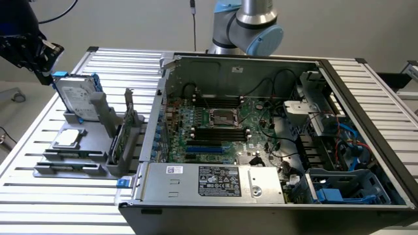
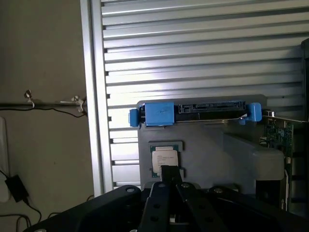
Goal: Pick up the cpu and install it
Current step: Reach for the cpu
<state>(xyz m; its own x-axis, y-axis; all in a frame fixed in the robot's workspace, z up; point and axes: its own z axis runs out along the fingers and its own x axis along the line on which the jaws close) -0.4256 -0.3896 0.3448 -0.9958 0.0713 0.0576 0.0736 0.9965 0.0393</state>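
Cpu lies flat in a recess of the grey holder on the slatted surface. Hard drive stands upright in the holder's slot. Hand hangs above, fingers together, gripping nothing.

Exterior camera first: it sits high and well back, off the near long side of the open black-and-grey desktop computer case. It looks down at a slant across it, and only part of the ribbed silver aluminium table fits in.

Over to the wrist camera: it rides above the dark, closed gripper and stares almost straight down along the fingers, much nearer.

Both views share the grey plastic parts stand at the exterior view's left. They also share the silver hard drive with blue rails standing on edge in it, the small square silver-topped cpu lying flat on it, and the table slats around them.
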